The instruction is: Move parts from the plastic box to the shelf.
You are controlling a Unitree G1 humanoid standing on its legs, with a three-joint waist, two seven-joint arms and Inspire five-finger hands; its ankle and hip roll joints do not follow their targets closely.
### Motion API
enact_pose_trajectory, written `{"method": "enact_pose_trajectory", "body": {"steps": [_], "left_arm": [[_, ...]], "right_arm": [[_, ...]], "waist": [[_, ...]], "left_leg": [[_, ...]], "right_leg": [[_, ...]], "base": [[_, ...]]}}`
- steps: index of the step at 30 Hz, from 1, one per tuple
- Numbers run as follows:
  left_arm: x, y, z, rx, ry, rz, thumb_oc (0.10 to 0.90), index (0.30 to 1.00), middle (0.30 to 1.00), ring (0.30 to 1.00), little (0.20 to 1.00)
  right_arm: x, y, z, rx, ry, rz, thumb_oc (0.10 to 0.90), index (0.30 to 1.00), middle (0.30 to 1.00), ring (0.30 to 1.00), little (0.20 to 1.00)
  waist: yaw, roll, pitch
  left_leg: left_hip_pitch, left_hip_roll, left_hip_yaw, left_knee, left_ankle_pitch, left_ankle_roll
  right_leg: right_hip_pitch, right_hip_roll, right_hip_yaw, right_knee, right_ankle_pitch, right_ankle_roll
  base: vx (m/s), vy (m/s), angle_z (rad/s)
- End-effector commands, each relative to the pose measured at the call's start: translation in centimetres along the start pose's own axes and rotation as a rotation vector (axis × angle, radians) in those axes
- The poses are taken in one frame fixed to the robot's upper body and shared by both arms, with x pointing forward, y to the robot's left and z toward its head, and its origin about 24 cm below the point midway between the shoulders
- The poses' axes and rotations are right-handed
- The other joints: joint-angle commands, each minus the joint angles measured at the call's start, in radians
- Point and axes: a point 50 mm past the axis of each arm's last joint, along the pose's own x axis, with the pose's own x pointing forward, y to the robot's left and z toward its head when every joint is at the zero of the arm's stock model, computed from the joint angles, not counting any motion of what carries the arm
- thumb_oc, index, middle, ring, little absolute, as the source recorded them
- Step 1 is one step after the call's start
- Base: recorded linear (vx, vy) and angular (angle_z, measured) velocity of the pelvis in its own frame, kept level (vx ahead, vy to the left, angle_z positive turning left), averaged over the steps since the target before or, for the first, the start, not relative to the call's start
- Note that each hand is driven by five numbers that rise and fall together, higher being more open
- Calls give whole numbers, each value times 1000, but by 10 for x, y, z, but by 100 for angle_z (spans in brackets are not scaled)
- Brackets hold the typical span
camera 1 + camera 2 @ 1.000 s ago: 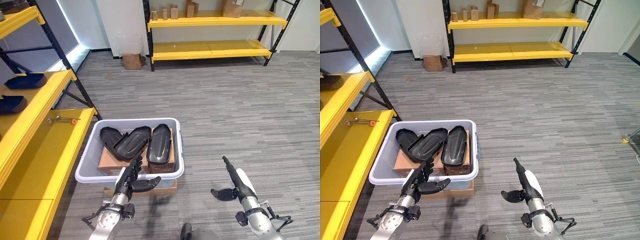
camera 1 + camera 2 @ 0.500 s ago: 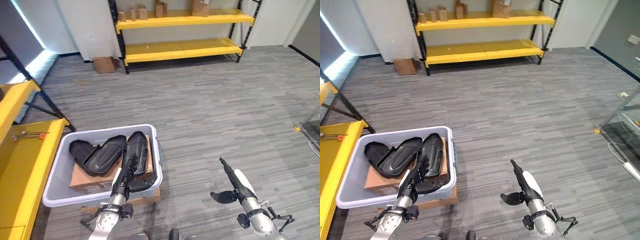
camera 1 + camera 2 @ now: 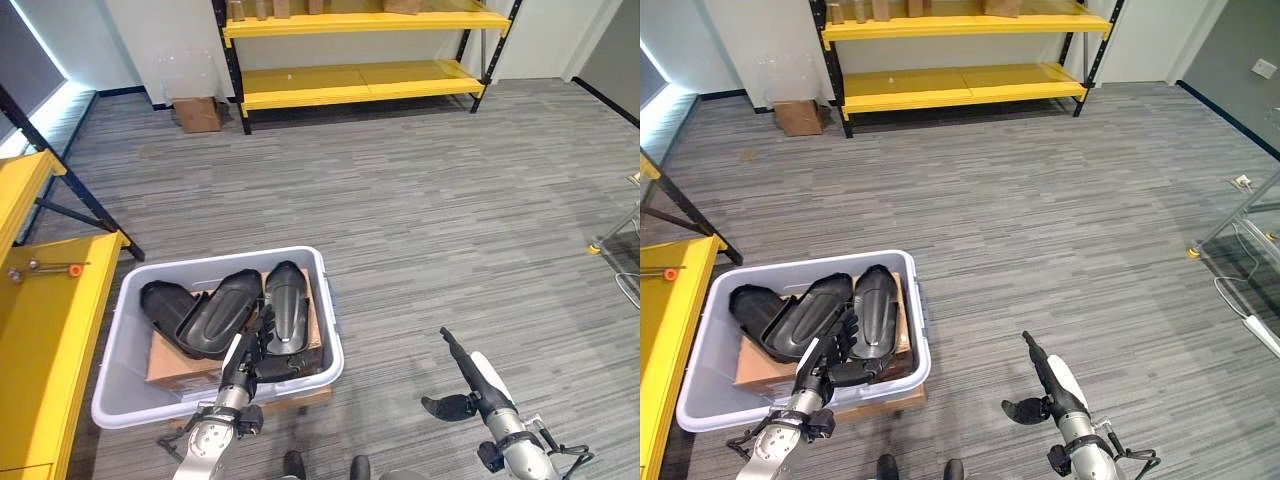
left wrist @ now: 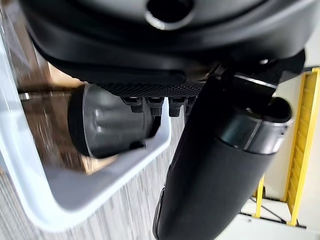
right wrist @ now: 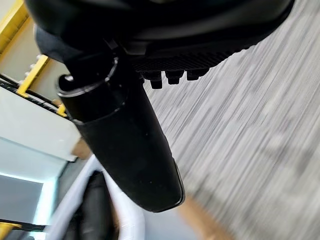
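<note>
From the left eye view, the grey plastic box sits on a cardboard box with three black parts lying inside on cardboard. The left hand reaches over the box's near rim, fingers straight, holding nothing. The right hand hangs open above the carpet. A yellow shelf stands beside the box.

The left wrist view shows the thumb past the box rim.

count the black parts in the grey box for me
3 in the plastic box: left part by the far-left wall, middle part lying diagonally over it, right part beside the left hand. More may lie underneath.
</note>
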Motion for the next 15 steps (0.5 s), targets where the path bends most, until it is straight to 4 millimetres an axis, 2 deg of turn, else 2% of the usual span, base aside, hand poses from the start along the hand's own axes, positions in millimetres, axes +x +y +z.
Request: {"method": "enact_pose_trajectory", "body": {"steps": [1,11,15], "left_arm": [[12,6,53,8,-262,-7,900,1000,1000,1000,1000],[8,8,46,19,-233,-5,900,1000,1000,1000,1000],[9,8,46,23,-227,-18,900,1000,1000,1000,1000]], "right_arm": [[17,-12,42,121,-213,-23,900,1000,1000,1000,1000],[22,-7,40,118,-190,-1,900,1000,1000,1000,1000],[24,-2,44,157,-213,78,900,1000,1000,1000,1000]], "waist": [[23,-35,-45],[41,-37,-55],[43,-34,-61]], "left_leg": [[7,-5,40,-7,-21,16],[24,-22,37,-7,-33,28],[30,-25,34,-7,-36,28]], "right_leg": [[-7,-115,6,30,31,111],[13,-118,-8,26,29,108],[18,-118,-13,25,30,107]], "base": [[0,0,0],[14,4,2],[0,0,0]]}}
